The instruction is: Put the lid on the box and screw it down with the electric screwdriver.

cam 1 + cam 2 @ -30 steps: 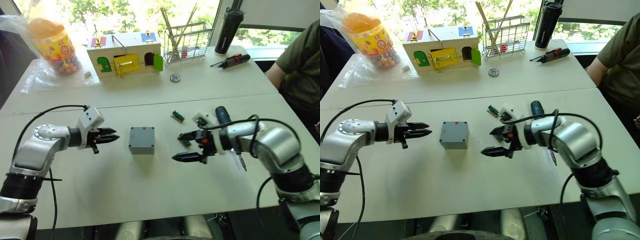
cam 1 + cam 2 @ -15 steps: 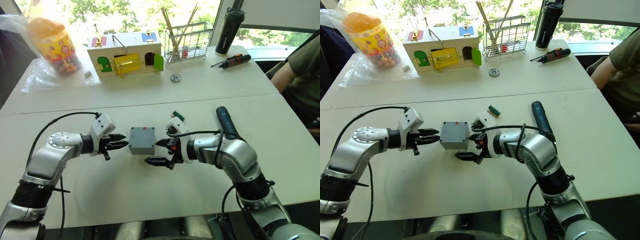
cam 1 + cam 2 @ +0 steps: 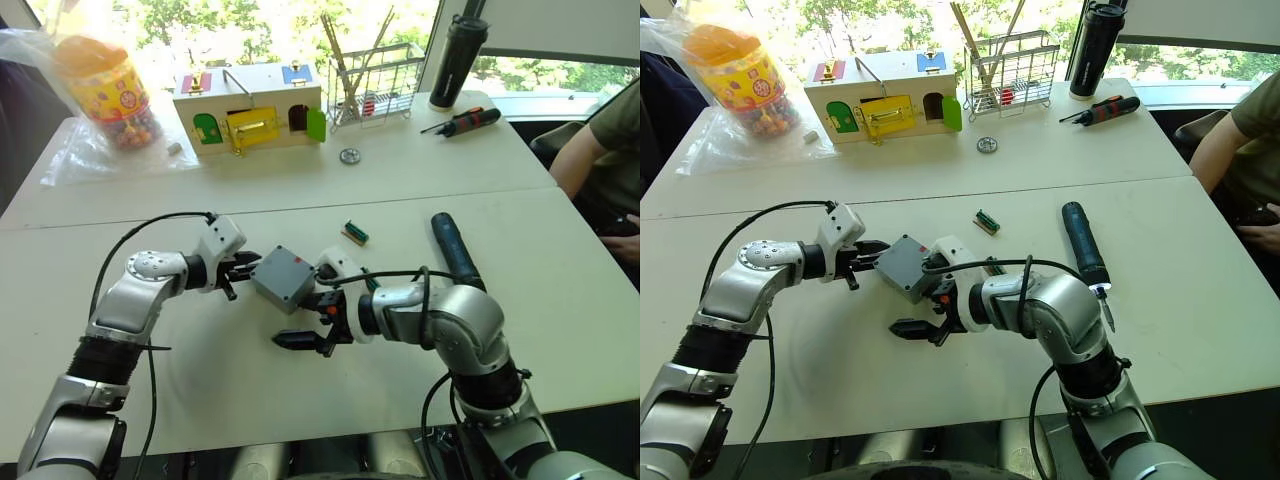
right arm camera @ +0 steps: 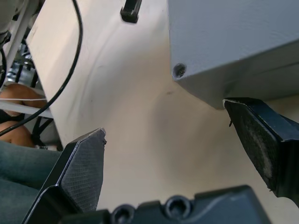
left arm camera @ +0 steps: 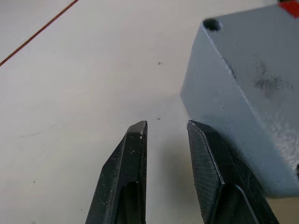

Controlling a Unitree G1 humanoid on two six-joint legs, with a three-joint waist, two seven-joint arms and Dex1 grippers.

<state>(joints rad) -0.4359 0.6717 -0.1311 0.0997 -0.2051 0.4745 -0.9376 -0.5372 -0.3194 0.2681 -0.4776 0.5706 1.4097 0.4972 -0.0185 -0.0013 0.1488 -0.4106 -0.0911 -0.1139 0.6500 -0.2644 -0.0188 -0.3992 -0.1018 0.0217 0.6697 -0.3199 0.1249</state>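
The box (image 3: 283, 279) sits near the middle of the near white table (image 3: 560, 330), turned so its corners point toward the two arms, a small red mark on its top face. The lid appears to be already on it; the top face looks closed with a screw hole at the corner, as the left wrist view shows.

Left gripper (image 3: 243, 267) is at the box's left side. Its fingers (image 5: 131, 172) stand a narrow gap apart with nothing between them; one finger lies against the lower edge of the box wall, the other over bare table.

Right gripper (image 3: 310, 322) is at the box's right-front side. Jaws spread wide, holding nothing; one fingertip is up at the box's lower corner, the other lies out over the table toward the near edge.

The electric screwdriver (image 3: 455, 250) lies flat on the same table, to the right of the right arm and well apart from the box, bit toward the near edge.

A small green part (image 3: 355, 233) lies between box and screwdriver, further back.

Far table: wooden box with coloured doors (image 3: 250, 105), wire rack (image 3: 375, 85), black bottle (image 3: 457, 60), black-and-orange screwdriver (image 3: 462, 122), jar of sweets (image 3: 105, 90). A person's arm (image 3: 600, 150) shows at the right edge.
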